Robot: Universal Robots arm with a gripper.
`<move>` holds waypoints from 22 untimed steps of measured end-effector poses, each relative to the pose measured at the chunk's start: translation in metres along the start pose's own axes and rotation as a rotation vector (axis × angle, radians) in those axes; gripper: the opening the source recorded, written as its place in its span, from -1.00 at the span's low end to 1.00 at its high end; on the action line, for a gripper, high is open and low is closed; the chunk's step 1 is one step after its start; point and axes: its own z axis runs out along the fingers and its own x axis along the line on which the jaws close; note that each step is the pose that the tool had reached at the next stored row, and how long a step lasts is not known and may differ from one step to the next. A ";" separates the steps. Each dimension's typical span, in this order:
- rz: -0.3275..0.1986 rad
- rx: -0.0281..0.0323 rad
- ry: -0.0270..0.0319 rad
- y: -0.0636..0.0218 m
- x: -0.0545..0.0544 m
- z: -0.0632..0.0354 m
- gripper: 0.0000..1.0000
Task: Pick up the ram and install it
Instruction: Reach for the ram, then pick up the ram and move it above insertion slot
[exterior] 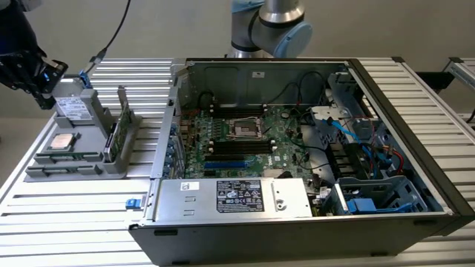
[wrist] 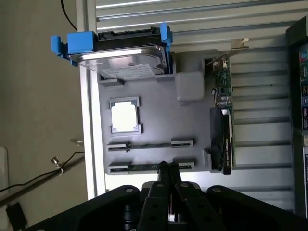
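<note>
Two green ram sticks lie on edge in the slots of a grey parts tray (wrist: 159,120); the farther one is ram (wrist: 149,144) and the nearer one is ram (wrist: 137,167). My gripper (wrist: 168,166) is shut with nothing between its fingers, and its tips overlap the nearer stick's end. From the exterior view, the gripper (exterior: 43,94) hangs above the tray (exterior: 97,161) at its far-left corner, close by the hard drive. The ram (exterior: 63,160) sits near the tray's front.
The tray also holds a hard drive in a blue bracket (wrist: 120,48), a silver processor (wrist: 124,117) and an upright graphics card (wrist: 222,134). To the exterior view's right stands the open computer case (exterior: 401,111) with its motherboard (exterior: 245,139) and power supply (exterior: 237,197).
</note>
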 end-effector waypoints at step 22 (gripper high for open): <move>-0.003 -0.0197 0.0017 -0.0178 0.013 0.0243 -0.80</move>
